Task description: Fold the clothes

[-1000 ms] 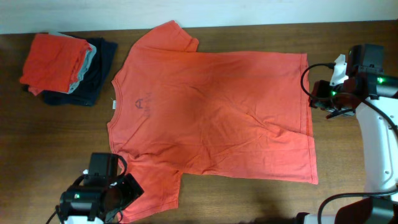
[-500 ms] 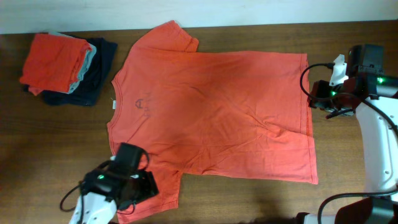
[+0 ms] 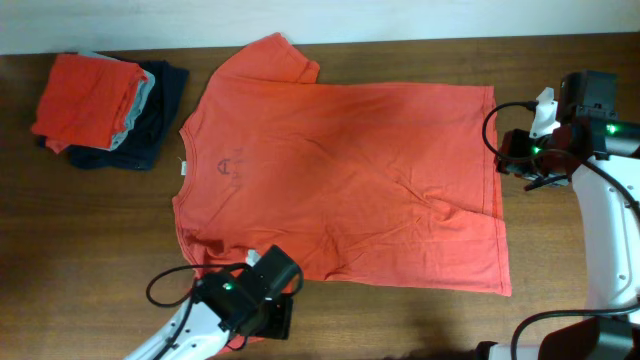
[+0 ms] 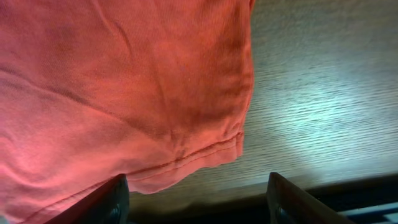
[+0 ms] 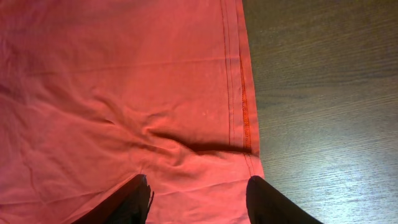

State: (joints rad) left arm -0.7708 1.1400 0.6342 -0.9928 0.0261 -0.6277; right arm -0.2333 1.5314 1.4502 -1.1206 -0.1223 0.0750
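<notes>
One orange-red T-shirt (image 3: 340,170) lies spread flat on the wooden table (image 3: 560,60), collar to the left and hem to the right. My left gripper (image 3: 262,300) hovers over its near sleeve and hides most of it from above. In the left wrist view that gripper (image 4: 199,208) is open, with the sleeve's hem (image 4: 186,155) and bare wood between the fingers. At the hem's far right end, my right gripper (image 3: 512,152) stands open above the cloth. Its wrist view has the gripper (image 5: 199,205) over the stitched hem (image 5: 239,93), holding nothing. Another orange-red shirt (image 3: 85,95) lies folded at the back left.
The folded orange shirt tops a stack with a pale grey garment (image 3: 140,105) and a dark navy one (image 3: 155,125) beneath it. Bare wood (image 3: 90,240) shows left of the spread shirt and along the right edge. The table's front edge runs just below the left gripper.
My left arm has swept right along the front edge, from the bottom left corner to above the near sleeve. The right arm has not moved.
</notes>
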